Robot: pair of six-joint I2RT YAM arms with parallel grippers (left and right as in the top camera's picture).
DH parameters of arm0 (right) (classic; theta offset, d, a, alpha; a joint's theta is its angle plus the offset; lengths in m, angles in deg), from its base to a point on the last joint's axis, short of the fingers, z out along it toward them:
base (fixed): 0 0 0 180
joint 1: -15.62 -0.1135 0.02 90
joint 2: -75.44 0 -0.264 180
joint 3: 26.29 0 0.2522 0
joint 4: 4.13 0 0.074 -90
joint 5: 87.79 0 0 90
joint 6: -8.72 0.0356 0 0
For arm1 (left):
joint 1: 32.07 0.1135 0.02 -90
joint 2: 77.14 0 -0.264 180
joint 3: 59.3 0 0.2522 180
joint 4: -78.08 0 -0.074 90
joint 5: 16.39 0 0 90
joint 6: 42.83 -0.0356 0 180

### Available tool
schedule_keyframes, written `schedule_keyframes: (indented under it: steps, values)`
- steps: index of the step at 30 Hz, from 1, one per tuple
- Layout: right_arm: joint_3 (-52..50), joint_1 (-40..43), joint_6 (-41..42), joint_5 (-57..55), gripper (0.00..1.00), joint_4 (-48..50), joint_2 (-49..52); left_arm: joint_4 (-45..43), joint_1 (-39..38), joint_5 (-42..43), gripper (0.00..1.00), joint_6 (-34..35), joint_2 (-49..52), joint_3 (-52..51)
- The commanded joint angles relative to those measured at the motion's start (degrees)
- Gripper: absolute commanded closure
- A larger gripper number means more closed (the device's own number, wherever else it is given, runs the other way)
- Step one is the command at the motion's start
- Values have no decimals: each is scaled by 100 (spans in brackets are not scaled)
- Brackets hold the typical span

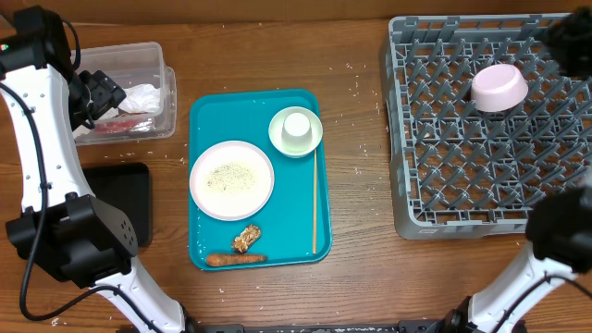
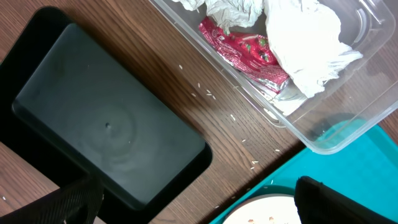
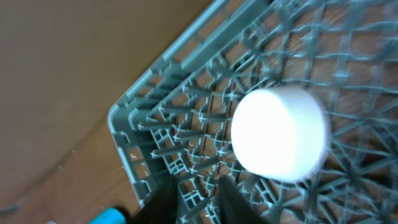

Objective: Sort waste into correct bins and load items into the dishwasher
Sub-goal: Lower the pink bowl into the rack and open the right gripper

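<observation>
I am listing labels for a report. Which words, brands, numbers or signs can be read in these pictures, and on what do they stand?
No text here can be read.
On the red wrapper in the tub: some print, too crumpled and blurred to read.
No writing shows on the black tray, the teal tray or the rack.
</observation>
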Motion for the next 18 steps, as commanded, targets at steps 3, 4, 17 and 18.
schedule_keyframes:
  steps: [3,4,17,18]
  values:
    - [-72,-420,-11,-310,96,55,699,2,-13,26,0,140,63,-17]
    - [-72,-463,9,-492,96,50,765,2,-13,26,0,140,63,-17]
    - [-72,-487,50,-1475,96,-361,1161,2,-13,26,0,140,63,-17]
    - [-72,-487,50,-1453,96,-361,1222,2,-13,26,0,140,63,-17]
